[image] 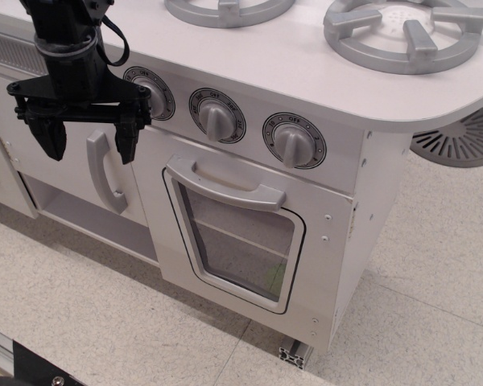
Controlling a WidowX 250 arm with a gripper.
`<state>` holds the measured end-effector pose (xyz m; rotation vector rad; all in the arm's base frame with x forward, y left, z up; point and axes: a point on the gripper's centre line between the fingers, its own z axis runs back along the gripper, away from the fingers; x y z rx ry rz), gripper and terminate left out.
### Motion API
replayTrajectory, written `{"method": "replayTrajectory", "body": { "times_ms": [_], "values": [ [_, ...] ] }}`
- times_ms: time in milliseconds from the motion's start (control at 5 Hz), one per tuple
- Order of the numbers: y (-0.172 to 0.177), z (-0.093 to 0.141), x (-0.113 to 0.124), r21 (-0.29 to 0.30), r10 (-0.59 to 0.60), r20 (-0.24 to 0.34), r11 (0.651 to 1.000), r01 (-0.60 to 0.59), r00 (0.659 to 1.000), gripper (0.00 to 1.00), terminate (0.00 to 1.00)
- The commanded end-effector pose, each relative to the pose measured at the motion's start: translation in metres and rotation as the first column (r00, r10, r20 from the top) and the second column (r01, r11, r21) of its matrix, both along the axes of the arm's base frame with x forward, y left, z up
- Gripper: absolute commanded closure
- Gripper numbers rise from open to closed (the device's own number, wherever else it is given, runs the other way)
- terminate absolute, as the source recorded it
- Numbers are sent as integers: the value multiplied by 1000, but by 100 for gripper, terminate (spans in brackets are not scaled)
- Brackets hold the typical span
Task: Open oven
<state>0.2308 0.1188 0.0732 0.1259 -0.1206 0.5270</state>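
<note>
My pincer (90, 138) spread wide, nothing held, hovering before plain door's vertical handle (105, 171). Oven (241, 241) shut. Its bar handle (228, 186) lies right of pincer, slightly below; long axis horizontal.

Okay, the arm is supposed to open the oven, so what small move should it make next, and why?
Probably shift the gripper sideways toward the oven's bar handle. Its jaws are open and empty, hanging in front of the windowless door's vertical handle, and the oven door looks shut.
</note>
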Motion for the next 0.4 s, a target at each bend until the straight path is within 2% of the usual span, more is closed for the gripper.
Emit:
{"method": "replayTrajectory", "body": {
  "times_ms": [0,200],
  "values": [
    [0,0,0,0,0,0,1000,0,1000,0,0],
    [-24,-14,3,-83,231,158,972,-220,960,0,0]
  ]
}}
